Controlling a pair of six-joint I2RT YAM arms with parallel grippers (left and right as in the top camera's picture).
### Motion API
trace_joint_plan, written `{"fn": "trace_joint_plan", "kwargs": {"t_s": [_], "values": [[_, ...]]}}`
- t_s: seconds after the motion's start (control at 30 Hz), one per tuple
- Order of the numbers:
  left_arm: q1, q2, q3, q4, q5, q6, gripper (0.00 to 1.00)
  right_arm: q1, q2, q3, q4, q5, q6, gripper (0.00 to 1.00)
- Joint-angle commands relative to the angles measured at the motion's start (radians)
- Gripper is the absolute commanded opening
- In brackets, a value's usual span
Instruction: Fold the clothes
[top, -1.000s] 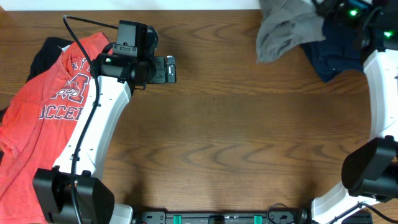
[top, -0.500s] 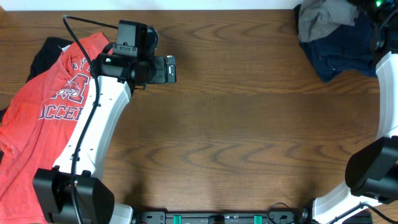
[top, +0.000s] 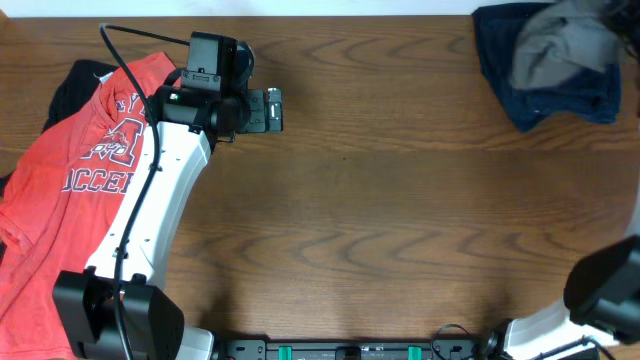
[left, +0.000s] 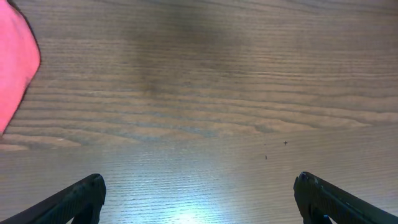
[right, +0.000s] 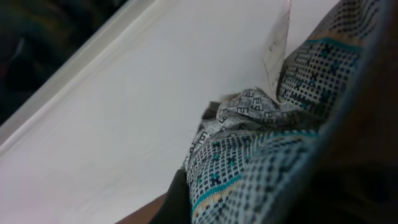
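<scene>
Far right, grey shorts (top: 565, 45) top navy garment (top: 503, 62); left gripper (left: 200, 183) spread, right gripper unclear.

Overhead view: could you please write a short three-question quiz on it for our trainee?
1. Fill in: the T-shirt is coloured ____.
2. True or false: the grey shorts cover part of the navy garment.
3. The left gripper is: A) shut on the T-shirt; B) open over the table; C) shut on the shorts.
Key: 1 red; 2 true; 3 B.
</scene>
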Motion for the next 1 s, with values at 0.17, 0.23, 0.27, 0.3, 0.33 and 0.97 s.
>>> {"fn": "trace_joint_plan", "kwargs": {"t_s": [0.17, 0.23, 0.27, 0.3, 0.33, 0.97], "values": [[0.003, 0.013, 0.009, -0.002, -0.021, 0.009, 0.98, -0.051, -0.131, 0.025, -0.161, 0.142, -0.037, 0.01], [0.003, 0.013, 0.009, -0.002, -0.021, 0.008, 0.98, -0.047, -0.120, 0.025, -0.188, 0.170, -0.036, 0.01], [0.003, 0.013, 0.009, -0.002, -0.021, 0.008, 0.98, -0.044, -0.109, 0.025, -0.192, 0.177, -0.037, 0.01], [0.003, 0.013, 0.009, -0.002, -0.021, 0.008, 0.98, -0.043, -0.100, 0.025, -0.192, 0.180, -0.036, 0.01], [0.003, 0.013, 0.009, -0.002, -0.021, 0.009, 0.98, -0.042, -0.087, 0.025, -0.190, 0.180, -0.036, 0.01], [0.003, 0.013, 0.009, 0.031, -0.024, 0.009, 0.98, 0.073, 0.276, 0.025, 0.226, 0.177, -0.007, 0.37]]}}
